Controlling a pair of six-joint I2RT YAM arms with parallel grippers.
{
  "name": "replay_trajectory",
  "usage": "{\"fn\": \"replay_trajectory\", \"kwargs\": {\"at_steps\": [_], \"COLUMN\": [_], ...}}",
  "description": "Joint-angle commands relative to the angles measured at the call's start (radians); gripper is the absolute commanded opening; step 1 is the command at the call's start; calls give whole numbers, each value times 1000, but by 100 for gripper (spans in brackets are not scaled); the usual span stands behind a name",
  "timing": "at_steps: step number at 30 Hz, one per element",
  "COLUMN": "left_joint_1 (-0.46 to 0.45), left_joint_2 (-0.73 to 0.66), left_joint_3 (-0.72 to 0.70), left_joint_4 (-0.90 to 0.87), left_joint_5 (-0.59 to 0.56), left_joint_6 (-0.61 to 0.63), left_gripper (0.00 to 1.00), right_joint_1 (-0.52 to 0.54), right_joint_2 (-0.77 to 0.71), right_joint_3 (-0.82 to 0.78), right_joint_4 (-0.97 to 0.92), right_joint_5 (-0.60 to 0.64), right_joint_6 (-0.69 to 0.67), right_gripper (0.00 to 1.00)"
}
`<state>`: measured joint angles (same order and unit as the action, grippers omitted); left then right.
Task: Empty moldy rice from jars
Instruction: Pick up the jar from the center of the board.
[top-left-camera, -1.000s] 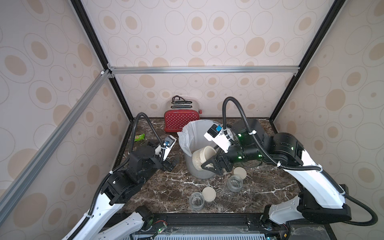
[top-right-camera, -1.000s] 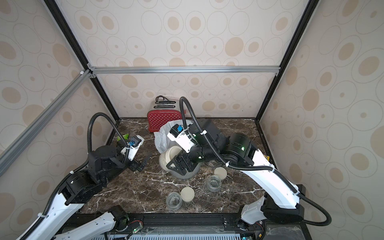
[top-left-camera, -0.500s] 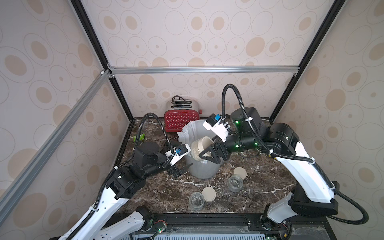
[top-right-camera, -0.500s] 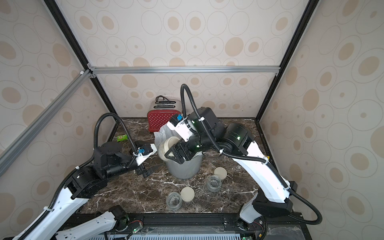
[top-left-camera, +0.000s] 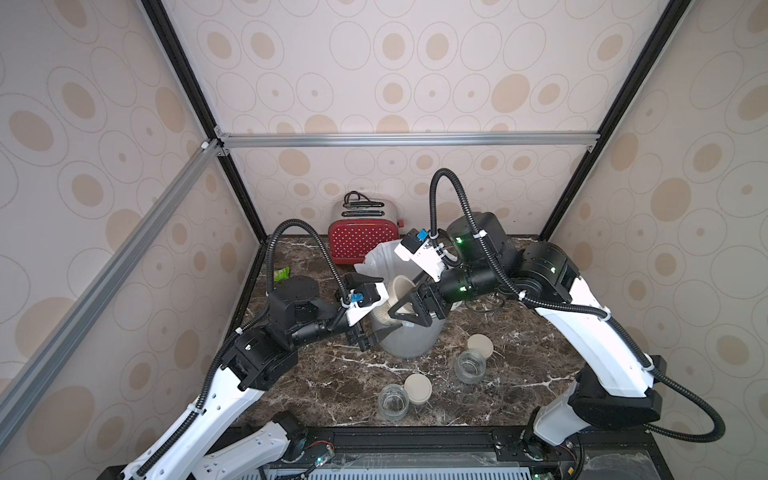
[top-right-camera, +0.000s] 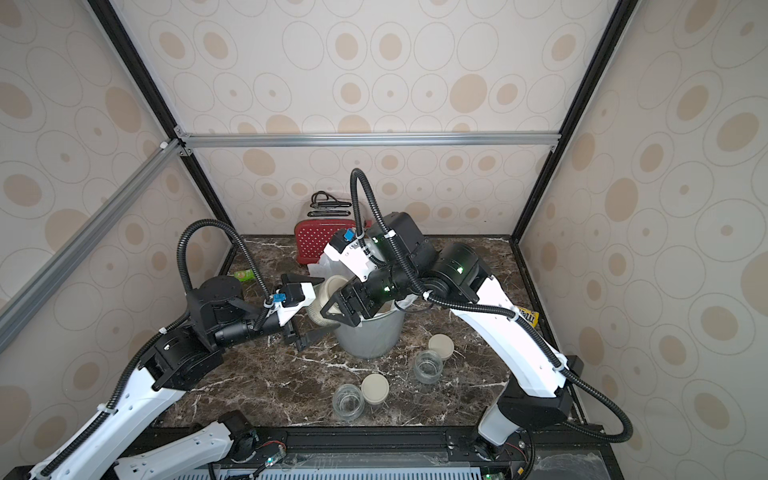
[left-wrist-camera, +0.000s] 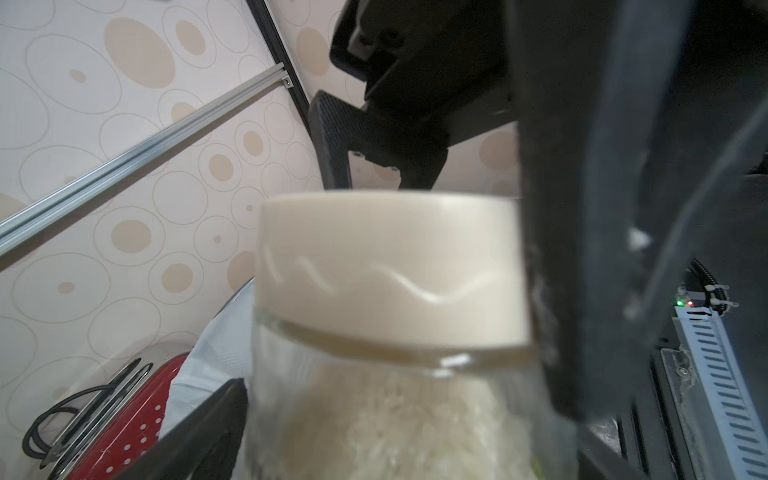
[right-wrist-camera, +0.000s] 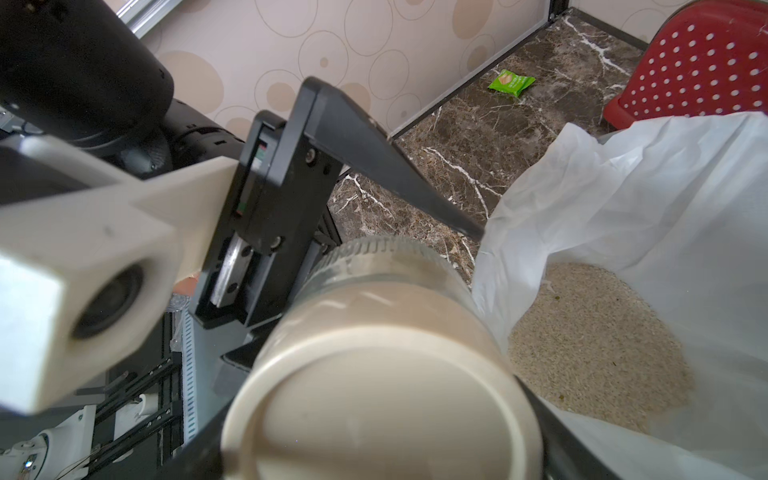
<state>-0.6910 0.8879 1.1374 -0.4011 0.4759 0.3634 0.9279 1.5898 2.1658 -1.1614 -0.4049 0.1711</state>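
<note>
Centre frame, lidded jar (top-left-camera: 400, 291) of rice (left-wrist-camera: 395, 415) is held clenched by right end effector (top-left-camera: 411, 309) above lined bin (top-left-camera: 409, 343) rim; left end effector (top-left-camera: 384, 305) is spread open around it

Dark marble tabletop (top-left-camera: 324, 374) carries a bin (top-left-camera: 411, 343), toaster (top-left-camera: 361, 245), two open jars (top-left-camera: 392, 401) (top-left-camera: 469, 365), lids (top-left-camera: 418, 387) beside them — and seemingly a green packet (top-left-camera: 282, 273).

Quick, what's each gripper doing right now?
Left gripper: open, jaws either side of the jar.
Right gripper: shut on the jar at its lid end, over the bin.
</note>
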Motion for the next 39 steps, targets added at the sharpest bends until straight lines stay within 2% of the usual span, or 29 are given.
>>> {"fn": "replay_trajectory", "kwargs": {"at_steps": [1, 11, 14, 23, 27, 29, 32, 34, 37, 39], "left_joint_1": [3, 3, 3, 1, 0, 0, 0, 1, 0, -1], "left_joint_2": [6, 63, 78, 115, 113, 107, 88, 72, 51, 42], "left_joint_3": [28, 48, 59, 91, 86, 71, 30, 4, -20, -32], "left_joint_4": [67, 61, 44, 7, 36, 80, 182, 239, 289, 314], "left_joint_5": [43, 62, 59, 59, 60, 61, 59, 41, 12, 5], "left_joint_6": [-6, -1, 1, -7, -38, -76, -145, -188, -228, -242], "left_gripper": [99, 99, 94, 59, 49, 47, 45, 44, 43, 43], "right_joint_1": [-4, -3, -4, -4, -3, -3, -3, -4, -3, -4], "right_joint_2": [2, -2, -7, -16, -19, -19, -28, -39, -76, -113], "right_joint_3": [31, 25, 24, 12, 15, 11, -11, -34, -92, -156], "right_joint_4": [44, 43, 42, 38, 38, 40, 59, 77, 118, 174], "right_joint_5": [-50, -72, -71, -57, -49, -39, -22, -6, 38, 65], "right_joint_6": [-5, -4, -4, -5, -6, -5, 2, 6, 22, 36], "right_gripper": [46, 45, 45, 44, 45, 52, 77, 87, 100, 99]}}
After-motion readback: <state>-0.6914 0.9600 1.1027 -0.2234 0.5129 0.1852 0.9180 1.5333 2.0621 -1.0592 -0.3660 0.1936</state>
